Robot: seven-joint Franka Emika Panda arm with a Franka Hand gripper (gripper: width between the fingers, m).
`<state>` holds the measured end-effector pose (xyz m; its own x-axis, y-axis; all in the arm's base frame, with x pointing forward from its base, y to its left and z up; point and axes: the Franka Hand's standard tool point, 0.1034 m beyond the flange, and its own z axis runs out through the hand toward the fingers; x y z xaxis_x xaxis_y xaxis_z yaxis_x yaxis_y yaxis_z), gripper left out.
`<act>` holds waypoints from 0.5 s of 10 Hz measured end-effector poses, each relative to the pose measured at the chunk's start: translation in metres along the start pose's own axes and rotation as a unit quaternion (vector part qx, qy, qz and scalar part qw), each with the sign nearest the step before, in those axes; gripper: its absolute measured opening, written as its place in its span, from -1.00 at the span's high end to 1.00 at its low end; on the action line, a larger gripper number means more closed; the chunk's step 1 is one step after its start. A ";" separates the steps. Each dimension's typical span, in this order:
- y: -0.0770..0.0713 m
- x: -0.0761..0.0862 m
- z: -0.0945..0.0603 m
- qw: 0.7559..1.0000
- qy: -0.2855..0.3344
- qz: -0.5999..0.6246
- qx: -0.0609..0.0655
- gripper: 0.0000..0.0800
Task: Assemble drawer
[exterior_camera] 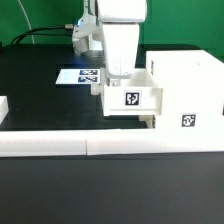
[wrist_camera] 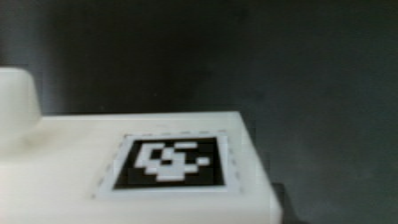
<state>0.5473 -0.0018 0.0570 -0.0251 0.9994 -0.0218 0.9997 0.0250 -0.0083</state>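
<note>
The big white cabinet shell (exterior_camera: pixel 186 88) stands at the exterior view's right, with a tag on its front. A small open-topped white tray (exterior_camera: pixel 131 97) with a tag on its near face sits against the shell's open side. My gripper (exterior_camera: pixel 117 76) reaches down from above into the tray's left part. Its fingertips are hidden behind the tray wall, so I cannot tell open from shut. In the wrist view a white tagged face (wrist_camera: pixel 175 163) fills the lower left of the frame very close up, and no fingers show. The second tray is not clearly in view.
The marker board (exterior_camera: pixel 78 76) lies flat behind and to the left of the tray. Long low white border bars (exterior_camera: pixel 90 144) run along the front of the black table. A white block (exterior_camera: pixel 3 108) shows at the exterior view's left edge. A dark cable runs along the back.
</note>
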 end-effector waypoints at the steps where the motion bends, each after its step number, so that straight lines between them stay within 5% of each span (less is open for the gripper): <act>1: 0.000 0.001 0.000 1.000 0.000 0.001 0.000 0.89; 5: 0.000 0.002 0.002 1.000 0.001 0.012 0.001 0.89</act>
<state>0.5473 -0.0001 0.0554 -0.0005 0.9998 -0.0209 1.0000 0.0003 -0.0097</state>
